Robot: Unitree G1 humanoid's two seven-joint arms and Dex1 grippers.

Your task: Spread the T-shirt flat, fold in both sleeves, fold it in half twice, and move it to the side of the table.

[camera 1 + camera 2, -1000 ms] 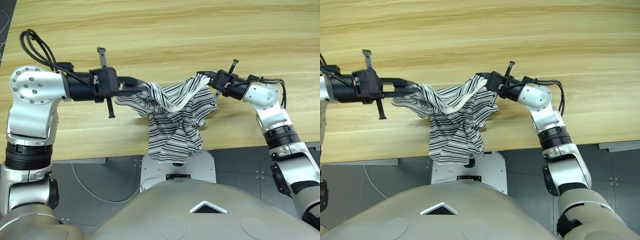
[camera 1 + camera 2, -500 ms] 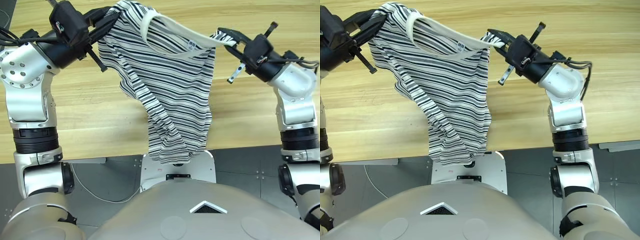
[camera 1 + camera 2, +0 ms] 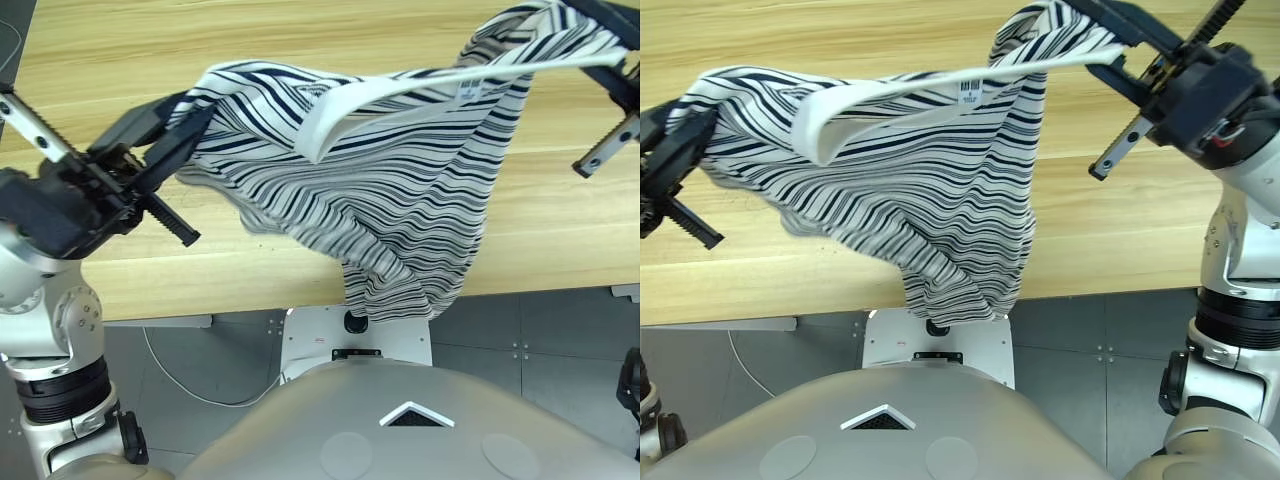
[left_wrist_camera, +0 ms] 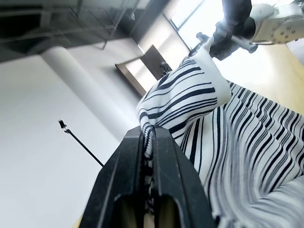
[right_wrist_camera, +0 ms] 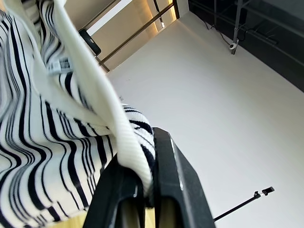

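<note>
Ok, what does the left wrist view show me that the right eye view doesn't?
Left wrist view: a close look at the left gripper, its fingers shut on a bunched edge of the T-shirt, with a pillar of the room behind. Right eye view: the table under the shirt, the white collar with its label, and the shirt's lowest part hanging down at the table's near edge. Both: the striped shirt held up in the air, and the right gripper clamped on its other end.
</note>
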